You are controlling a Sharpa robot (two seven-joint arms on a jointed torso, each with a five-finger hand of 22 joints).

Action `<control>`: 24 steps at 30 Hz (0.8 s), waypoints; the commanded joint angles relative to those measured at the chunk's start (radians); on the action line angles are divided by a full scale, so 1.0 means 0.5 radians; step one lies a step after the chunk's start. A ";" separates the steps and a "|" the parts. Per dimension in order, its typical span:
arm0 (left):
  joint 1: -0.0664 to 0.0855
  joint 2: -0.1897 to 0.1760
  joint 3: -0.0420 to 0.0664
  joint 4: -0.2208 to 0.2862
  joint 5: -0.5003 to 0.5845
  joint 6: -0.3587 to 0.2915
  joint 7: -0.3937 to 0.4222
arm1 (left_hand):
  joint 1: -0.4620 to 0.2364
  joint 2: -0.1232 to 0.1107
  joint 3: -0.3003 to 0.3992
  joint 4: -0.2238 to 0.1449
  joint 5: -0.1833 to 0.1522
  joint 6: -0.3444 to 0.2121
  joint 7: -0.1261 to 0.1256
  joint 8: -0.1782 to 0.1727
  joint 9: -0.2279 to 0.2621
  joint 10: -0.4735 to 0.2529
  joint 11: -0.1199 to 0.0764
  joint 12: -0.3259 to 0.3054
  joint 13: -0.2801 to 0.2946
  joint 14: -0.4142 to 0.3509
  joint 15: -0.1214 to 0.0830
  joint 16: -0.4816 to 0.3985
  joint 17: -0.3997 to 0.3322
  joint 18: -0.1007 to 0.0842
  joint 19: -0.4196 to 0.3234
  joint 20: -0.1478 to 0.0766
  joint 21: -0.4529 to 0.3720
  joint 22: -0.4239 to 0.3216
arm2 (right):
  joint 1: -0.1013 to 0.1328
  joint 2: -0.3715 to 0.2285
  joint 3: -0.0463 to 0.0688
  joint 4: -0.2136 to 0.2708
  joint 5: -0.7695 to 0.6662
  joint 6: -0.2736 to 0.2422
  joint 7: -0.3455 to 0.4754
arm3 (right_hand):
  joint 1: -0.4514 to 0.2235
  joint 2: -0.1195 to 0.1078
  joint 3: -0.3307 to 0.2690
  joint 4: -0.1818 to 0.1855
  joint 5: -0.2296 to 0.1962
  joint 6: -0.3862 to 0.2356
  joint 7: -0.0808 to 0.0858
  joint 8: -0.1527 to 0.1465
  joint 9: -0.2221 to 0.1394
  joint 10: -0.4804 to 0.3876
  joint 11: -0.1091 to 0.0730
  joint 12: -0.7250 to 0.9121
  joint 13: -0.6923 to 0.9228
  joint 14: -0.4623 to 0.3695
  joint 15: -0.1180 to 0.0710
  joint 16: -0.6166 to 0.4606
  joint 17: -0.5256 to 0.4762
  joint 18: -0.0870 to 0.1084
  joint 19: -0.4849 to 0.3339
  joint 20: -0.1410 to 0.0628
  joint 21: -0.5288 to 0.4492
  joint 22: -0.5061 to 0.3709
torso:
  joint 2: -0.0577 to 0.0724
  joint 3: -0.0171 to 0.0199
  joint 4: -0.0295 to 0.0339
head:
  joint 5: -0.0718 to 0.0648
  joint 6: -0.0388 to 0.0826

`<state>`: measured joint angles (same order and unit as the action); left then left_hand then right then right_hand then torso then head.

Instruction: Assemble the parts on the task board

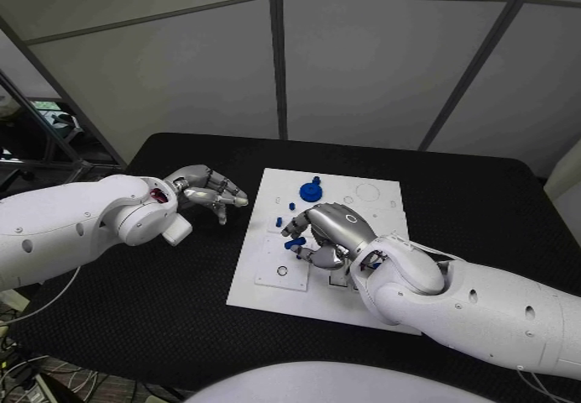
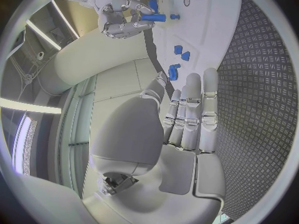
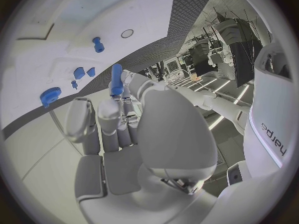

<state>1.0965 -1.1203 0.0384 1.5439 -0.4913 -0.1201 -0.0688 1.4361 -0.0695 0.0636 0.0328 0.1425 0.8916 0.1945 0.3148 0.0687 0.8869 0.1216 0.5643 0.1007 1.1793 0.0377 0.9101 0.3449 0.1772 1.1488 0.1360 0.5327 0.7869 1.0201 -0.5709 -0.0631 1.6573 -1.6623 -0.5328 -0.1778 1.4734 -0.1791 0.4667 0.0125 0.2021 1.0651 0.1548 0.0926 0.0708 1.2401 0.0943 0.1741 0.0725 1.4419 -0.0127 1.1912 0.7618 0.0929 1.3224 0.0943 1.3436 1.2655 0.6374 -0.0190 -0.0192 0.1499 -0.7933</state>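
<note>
Right hand (image 1: 329, 235) is over the middle of the white task board (image 1: 375, 302), grasping a long blue peg (image 3: 116, 77) between its fingertips. Left hand (image 1: 206, 191) hovers above the black table (image 1: 145, 311) just beside the board's left edge, fingers apart, holding nothing. A blue gear (image 1: 311, 192) sits at the board's far end; small blue pieces (image 1: 279, 222) stand nearby

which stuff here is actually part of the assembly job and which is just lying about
Part of the job:
- task board
- blue peg, held by the right hand
- blue gear on the board
- small blue parts on the board

Lying about:
- black table
- left hand, off the board, holding nothing
</note>
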 commanded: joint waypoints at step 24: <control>0.022 0.129 0.011 -0.006 0.128 -0.203 0.206 | 0.011 0.008 -0.005 -0.006 -0.001 -0.015 -0.002 0.007 -0.003 0.015 -0.001 -0.011 -0.004 0.012 -0.003 0.010 -0.003 0.011 0.012 -0.003 -0.010 -0.003 | 0.003 0.109 -0.004 -0.069 0.005 0.274 -0.028 | -0.008 0.027 0.018 0.005 0.008 -0.004 0.002 -0.005 -0.003 0.060 -0.046 -0.016 0.001 0.021 0.002 0.012 0.007 -0.025 0.018 0.005 0.019 0.009 | 0.000 0.0013 0.000 | 0.052 -0.050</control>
<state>1.1053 -1.0572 0.0425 1.5381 -0.4393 -0.2053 0.0081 1.4361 -0.0695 0.0636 0.0329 0.1425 0.8916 0.1946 0.3148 0.0688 0.8869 0.1216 0.5643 0.0999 1.1793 0.0377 0.9101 0.3452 0.1772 1.1488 0.1360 0.5327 0.7869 1.0202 -0.5178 -0.0651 1.6219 -1.6527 -0.4430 -0.1819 1.4672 -0.1744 0.4697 0.0158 0.2038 1.0651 0.1548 0.0926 0.0708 1.2417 0.0926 0.1700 0.0725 1.4456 -0.0090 1.1915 0.7643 0.0929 1.3263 0.0983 1.3485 1.2689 0.6378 -0.0185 -0.0199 0.1740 -0.8164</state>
